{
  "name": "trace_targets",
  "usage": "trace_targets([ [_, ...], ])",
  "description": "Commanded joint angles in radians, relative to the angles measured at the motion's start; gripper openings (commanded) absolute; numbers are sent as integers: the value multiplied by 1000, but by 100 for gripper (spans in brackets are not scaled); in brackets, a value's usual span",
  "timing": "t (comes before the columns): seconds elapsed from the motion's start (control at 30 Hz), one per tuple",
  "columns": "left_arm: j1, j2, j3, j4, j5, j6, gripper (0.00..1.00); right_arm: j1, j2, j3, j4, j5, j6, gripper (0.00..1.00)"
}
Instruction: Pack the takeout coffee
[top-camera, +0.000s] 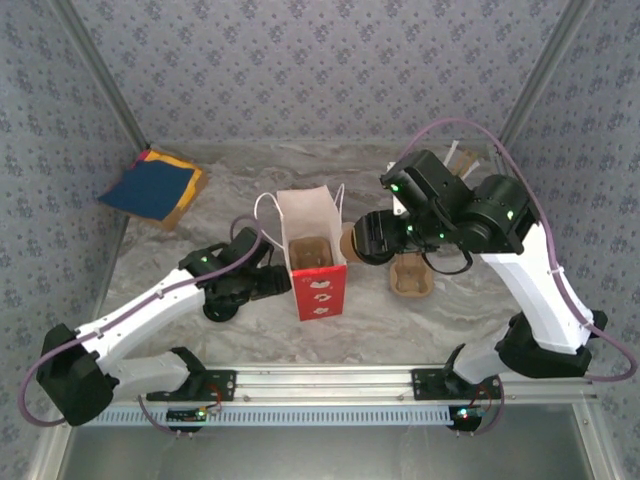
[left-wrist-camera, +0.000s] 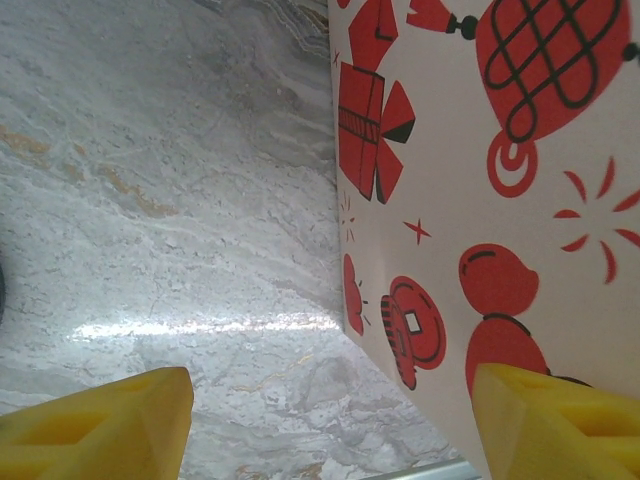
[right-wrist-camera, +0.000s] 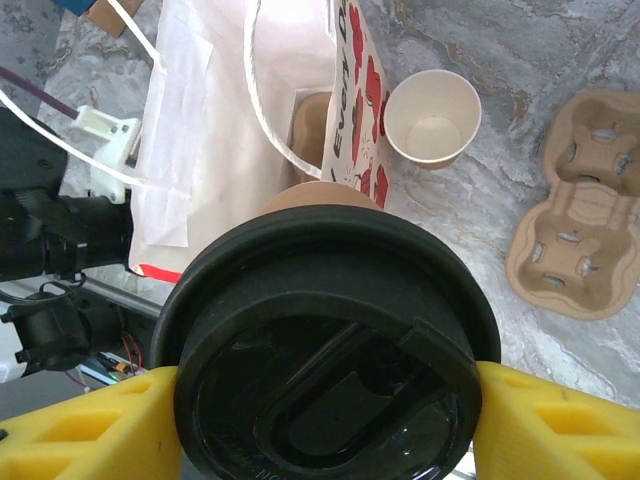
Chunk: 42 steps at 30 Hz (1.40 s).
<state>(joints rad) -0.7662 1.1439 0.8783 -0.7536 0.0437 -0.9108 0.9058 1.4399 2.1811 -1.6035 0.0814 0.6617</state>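
**Lidded coffee held just right of the gift bag's mouth**

Your right gripper (right-wrist-camera: 325, 420) is clamped on the takeout coffee (right-wrist-camera: 325, 330), which is tilted, base towards the bag, with its black lid on, just right of the gift bag (top-camera: 322, 290). The bag's open mouth lies to the cup's left. The move looks like a short sideways carry, then down towards the pulp carrier (top-camera: 312, 252) inside the bag. Your left gripper (left-wrist-camera: 330, 430) stands wide, holding nothing, just beside the bag's left wall.
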Motion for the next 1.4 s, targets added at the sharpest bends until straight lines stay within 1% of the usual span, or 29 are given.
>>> trace_targets([
  [0.0, -23, 14, 57, 31, -33, -20, 74, 5, -27, -4, -139, -9, -4, 67],
  [0.37, -96, 76, 83, 58, -44, -34, 74, 5, -3, -21, -63, -42, -13, 67],
  [0.6, -100, 62, 72, 58, -44, -32, 74, -7, 50, -9, 6, -71, -25, 68],
  [0.83, -101, 54, 58, 67, -35, -36, 74, -16, 105, 65, 22, -83, -25, 68],
  [0.87, -101, 53, 58, 68, -36, -36, 74, -20, 112, 80, 19, -85, -55, 67],
  [0.93, -101, 54, 57, 66, -37, -36, 74, -24, 117, 101, 11, -80, -59, 68],
  [1.17, -102, 67, 74, 64, -33, -25, 74, -30, 118, 57, 33, -78, -69, 68],
  [1.37, -103, 71, 70, 68, -19, -23, 74, -28, 167, 41, 53, -68, -89, 68],
])
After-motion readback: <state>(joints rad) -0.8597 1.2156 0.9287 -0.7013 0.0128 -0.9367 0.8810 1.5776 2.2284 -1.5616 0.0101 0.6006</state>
